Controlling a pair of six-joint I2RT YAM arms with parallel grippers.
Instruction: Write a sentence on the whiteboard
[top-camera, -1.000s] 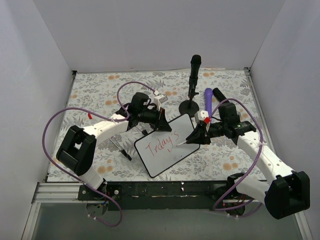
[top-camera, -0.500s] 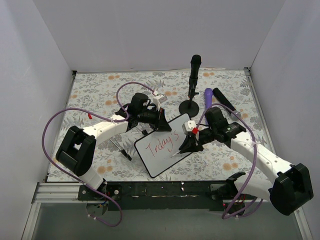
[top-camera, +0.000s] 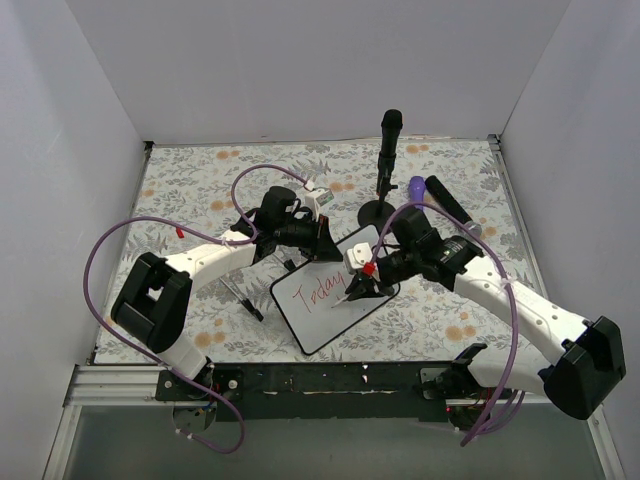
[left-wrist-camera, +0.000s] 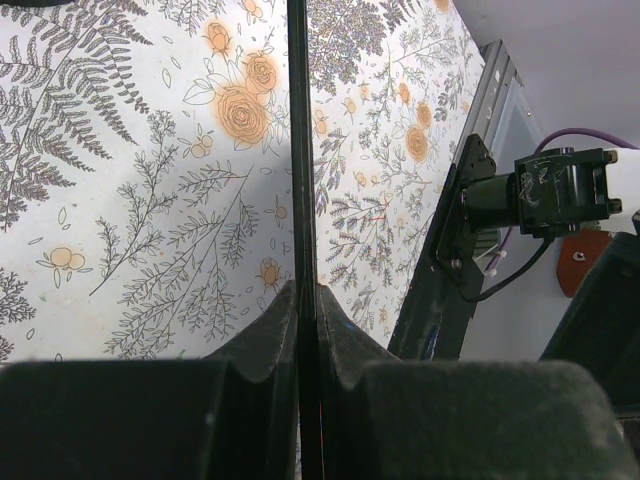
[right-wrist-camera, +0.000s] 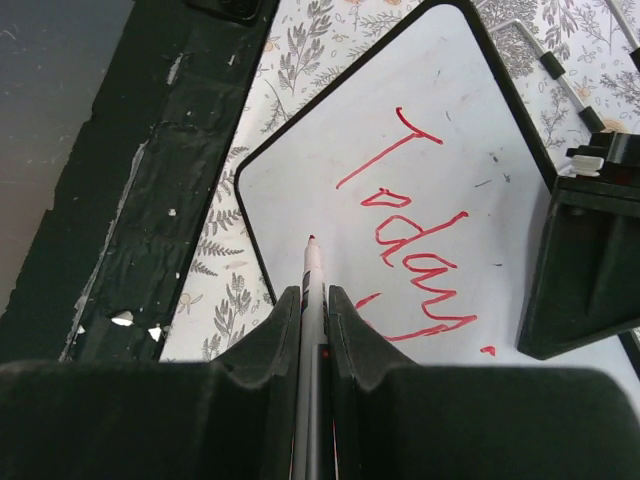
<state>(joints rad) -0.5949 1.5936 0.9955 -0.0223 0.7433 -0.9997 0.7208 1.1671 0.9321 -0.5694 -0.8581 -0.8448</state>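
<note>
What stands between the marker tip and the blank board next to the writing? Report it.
Nothing visible. The marker in the right gripper points straight at bare whiteboard beside the sentence; the left gripper clamps the board's far edge, clear of it.

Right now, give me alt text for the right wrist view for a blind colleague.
The right pincer grips a marker, red tip poised over blank whiteboard beside the sentence, which so far reads Today's in slanted red cursive. Floral tablecloth shows at the edges.

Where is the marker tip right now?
In the right wrist view, the marker in the right gripper points at bare whiteboard, below-left of the red writing.
</note>
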